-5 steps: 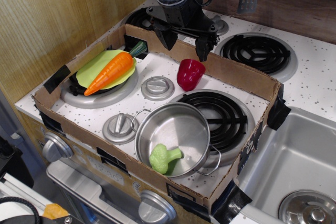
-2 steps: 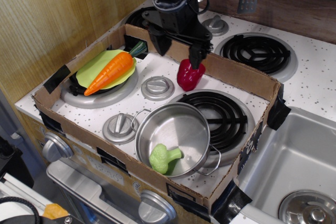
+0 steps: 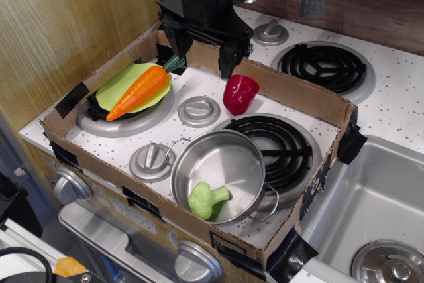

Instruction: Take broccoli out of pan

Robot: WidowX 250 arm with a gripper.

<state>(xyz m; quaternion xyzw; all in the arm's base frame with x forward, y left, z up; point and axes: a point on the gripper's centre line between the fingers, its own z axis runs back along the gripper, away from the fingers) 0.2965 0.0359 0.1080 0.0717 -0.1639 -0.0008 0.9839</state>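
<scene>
The light-green broccoli (image 3: 207,199) lies inside the shiny steel pan (image 3: 245,157), against its near wall. The pan stands on the front right burner inside a cardboard tray. My black gripper (image 3: 201,57) hangs open and empty over the tray's back wall, far behind the pan and left of a red pepper (image 3: 239,93). Its two fingers point down, spread wide apart.
An orange carrot (image 3: 139,91) lies on a lime-green plate (image 3: 122,79) at the left. Two grey control knobs (image 3: 199,110) (image 3: 152,161) sit on the stove. The cardboard tray wall (image 3: 301,94) rings the area. A sink (image 3: 371,210) is at the right.
My gripper has moved left along the back wall of the tray, away from above the red pepper. The broccoli and pan have not moved.
</scene>
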